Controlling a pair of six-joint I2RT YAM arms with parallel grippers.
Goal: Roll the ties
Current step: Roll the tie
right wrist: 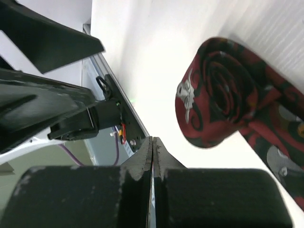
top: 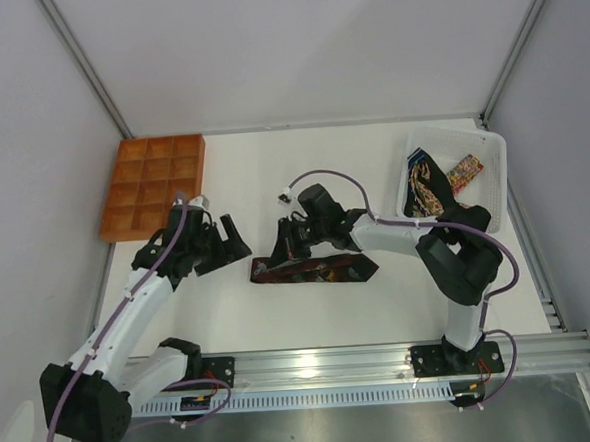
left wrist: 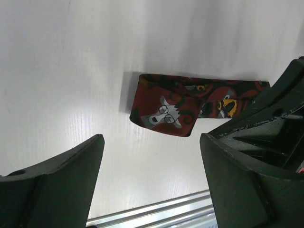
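1. The left fingers (left wrist: pixel 61 180) stand spread wide, pinching nothing
2. The right fingers (right wrist: pixel 153 161) are pressed together, empty
3. A maroon tie (right wrist: pixel 213 95), one end rolled, lies on the white worktop (top: pixel 273 182) just beside the right fingers, ahead of the left ones
4. More ties (top: pixel 425 188) sit in a basket (top: pixel 496 149) well to the right of the right fingers

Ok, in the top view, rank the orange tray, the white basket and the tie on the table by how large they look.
1. orange tray and white basket: footprints look about alike, so I won't rank one above the other.
2. tie on the table: clearly the smallest, a narrow dark strip.
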